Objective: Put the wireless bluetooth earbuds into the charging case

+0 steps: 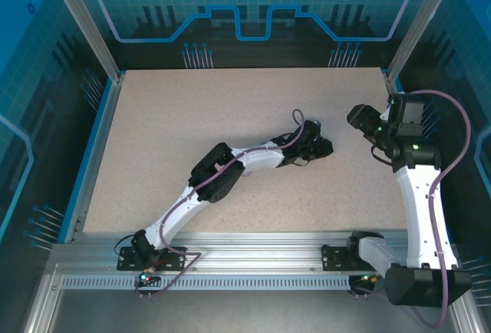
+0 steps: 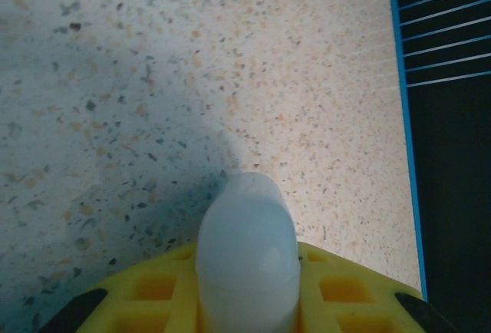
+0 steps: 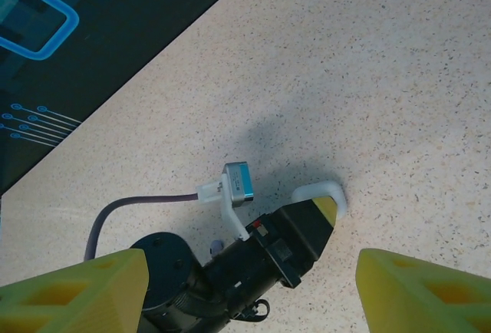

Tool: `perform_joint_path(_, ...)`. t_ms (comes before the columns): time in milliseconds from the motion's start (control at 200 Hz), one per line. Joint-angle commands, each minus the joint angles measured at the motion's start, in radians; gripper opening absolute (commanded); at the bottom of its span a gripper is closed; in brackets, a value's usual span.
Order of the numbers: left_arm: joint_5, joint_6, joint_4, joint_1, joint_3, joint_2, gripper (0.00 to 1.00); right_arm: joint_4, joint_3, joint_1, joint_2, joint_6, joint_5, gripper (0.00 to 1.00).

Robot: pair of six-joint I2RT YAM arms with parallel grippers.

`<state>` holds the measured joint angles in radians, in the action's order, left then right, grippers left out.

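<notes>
A white, rounded charging case (image 2: 247,248) stands between the yellow fingers (image 2: 153,291) of my left gripper (image 2: 247,279), which is opening around it just above the speckled table. From the right wrist view, the case's white edge (image 3: 322,192) pokes out past the left gripper's tip (image 3: 326,210). My right gripper (image 3: 249,264) hovers open to the right of the left gripper, with nothing between its fingers. In the top view, the left gripper (image 1: 322,147) reaches to the table's middle right and the right gripper (image 1: 357,114) sits just beyond it. A tiny pale purple piece (image 3: 217,247) shows beside the left wrist; I cannot tell if it is an earbud.
The speckled beige table (image 1: 192,118) has a blue rim (image 2: 406,141) close on the right of the left gripper. A purple cable (image 3: 146,202) and a small camera module (image 3: 239,183) ride on the left wrist.
</notes>
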<state>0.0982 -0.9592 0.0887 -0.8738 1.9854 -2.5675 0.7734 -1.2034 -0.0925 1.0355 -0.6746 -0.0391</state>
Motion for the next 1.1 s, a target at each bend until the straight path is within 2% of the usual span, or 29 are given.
perform_joint_path(0,-0.029,-0.039,-0.128,-0.010,0.059,-0.017,0.37,-0.023,0.004,-0.016,0.000,-0.012,-0.028,0.73)
perform_joint_path(95,-0.046,-0.030,-0.175,-0.011,0.064,-0.005,0.50,-0.022,0.004,-0.018,-0.006,-0.014,-0.034,0.73)
perform_joint_path(145,-0.064,-0.012,-0.214,-0.011,0.064,0.010,0.63,-0.022,0.004,-0.016,-0.009,-0.016,-0.040,0.73)
perform_joint_path(215,-0.093,0.018,-0.269,-0.011,0.055,0.043,0.74,-0.020,0.005,-0.018,-0.013,-0.017,-0.048,0.74)
perform_joint_path(275,-0.117,0.043,-0.299,-0.011,0.030,0.079,0.78,-0.019,0.008,-0.017,-0.018,-0.020,-0.057,0.74)
perform_joint_path(300,-0.130,0.052,-0.311,-0.011,0.016,0.097,0.85,-0.018,0.010,-0.017,-0.021,-0.022,-0.061,0.74)
perform_joint_path(370,-0.167,0.081,-0.334,-0.011,-0.029,0.155,0.90,-0.019,0.016,-0.018,-0.028,-0.030,-0.072,0.75)
perform_joint_path(380,-0.173,0.084,-0.338,-0.012,-0.033,0.165,0.97,-0.019,0.018,-0.018,-0.029,-0.032,-0.075,0.75)
perform_joint_path(390,-0.181,0.088,-0.339,-0.012,-0.045,0.172,0.98,-0.019,0.018,-0.017,-0.030,-0.033,-0.076,0.75)
perform_joint_path(635,-0.324,0.188,-0.322,-0.011,-0.312,0.495,0.99,-0.001,0.061,-0.016,-0.086,-0.034,-0.086,0.77)
perform_joint_path(835,-0.521,0.278,-0.364,-0.011,-0.478,0.760,0.99,-0.006,0.135,-0.002,-0.114,-0.014,-0.119,0.78)
perform_joint_path(900,-0.570,0.309,-0.376,-0.001,-0.516,0.827,0.99,-0.013,0.156,0.023,-0.111,-0.004,-0.123,0.78)
perform_joint_path(1095,-0.578,0.381,-0.435,0.070,-0.576,0.948,0.99,-0.007,0.173,0.170,-0.047,0.010,-0.066,0.79)
